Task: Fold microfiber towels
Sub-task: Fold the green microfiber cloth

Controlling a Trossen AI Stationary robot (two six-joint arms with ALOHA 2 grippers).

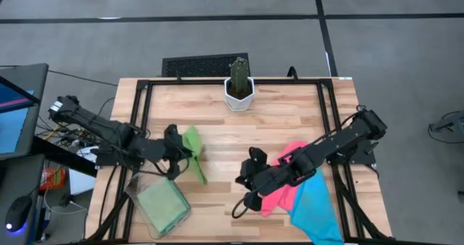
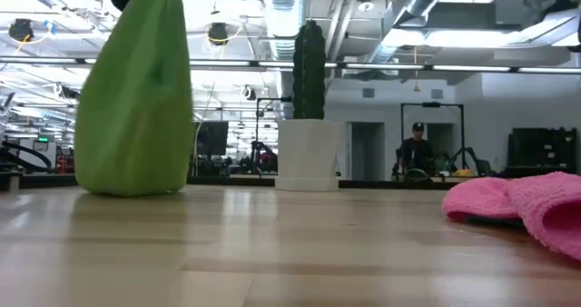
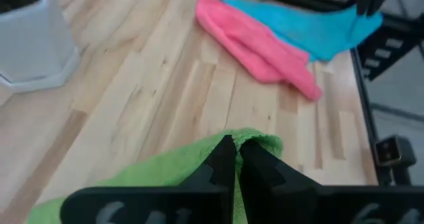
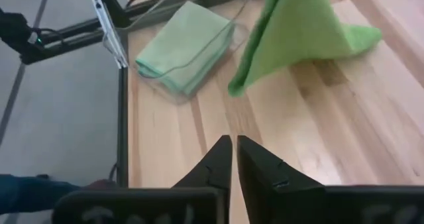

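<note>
Pale wood-plank worktop (image 1: 290, 125) on a dark frame, over a grey concrete floor; at its far edge, a white faceted pot (image 1: 238, 94) with a dark green cactus (image 1: 239, 69).

Left gripper (image 1: 176, 155) over the left half of the worktop, fingers pressed together on the upper edge of a light green microfiber towel (image 1: 194, 152). Hanging from that pinch as a drooping, pointed fold, fuzzy and matte, lower end down on the wood (tall and cone-shaped in the low view).

Just beside it, near the front left corner, a clear plastic bin (image 1: 138, 194) holding a second light green towel (image 1: 162, 204), folded flat into a neat rectangle.

Right gripper (image 1: 245, 188) over the front centre of the worktop, empty, fingers nearly together with only a thin slit between them, pointing toward the hanging towel.

Hot pink towel (image 1: 283, 183) lying crumpled on the right half, partly under the right arm, touching a sky blue towel (image 1: 319, 205) that spreads toward the front right corner and overhangs the front edge. Both soft, fuzzy, unfolded.

Beyond the worktop, a person (image 2: 417, 150) standing far back in the room.
</note>
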